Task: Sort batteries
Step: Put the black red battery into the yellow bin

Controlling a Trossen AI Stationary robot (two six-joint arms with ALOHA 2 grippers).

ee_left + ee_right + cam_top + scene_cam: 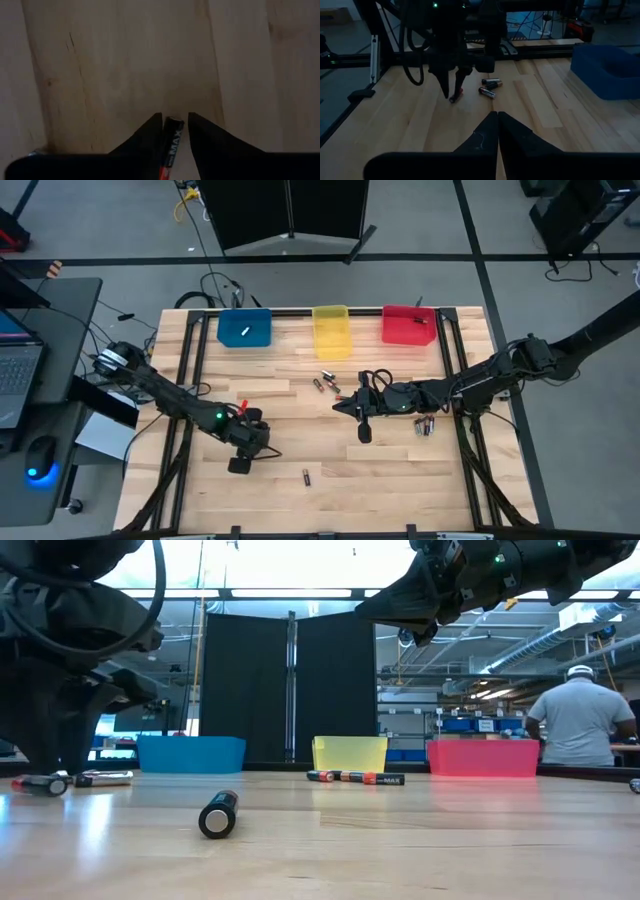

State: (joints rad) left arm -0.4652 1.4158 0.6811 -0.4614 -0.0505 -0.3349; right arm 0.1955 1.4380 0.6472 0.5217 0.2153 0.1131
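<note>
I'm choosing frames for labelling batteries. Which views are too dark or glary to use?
Left wrist view: dim and shadowed, yet the battery between the left gripper fingers shows its lettering. Right wrist view: dark overall, batteries small beyond the shut right gripper. Low view: bright backlight silhouettes the arms, sheen on the table. High view: evenly lit.

Left hand (pixel 175 131) low over worktop (pixel 125 65), two dark fingers (pixel 145 140) pointing forward with narrow gap between. Battery (pixel 171 145) lies in gap, long axis in line with fingers, dark body with white "MAX" lettering, reddish-orange end toward wrist. Fingers sit just beside battery on both sides; contact not discernible. Worktop pale wood, plank seams and grain running lengthwise, thin dark scratch in one plank. Small silvery object (pixel 36 151) at dark edge, unidentifiable.
</note>
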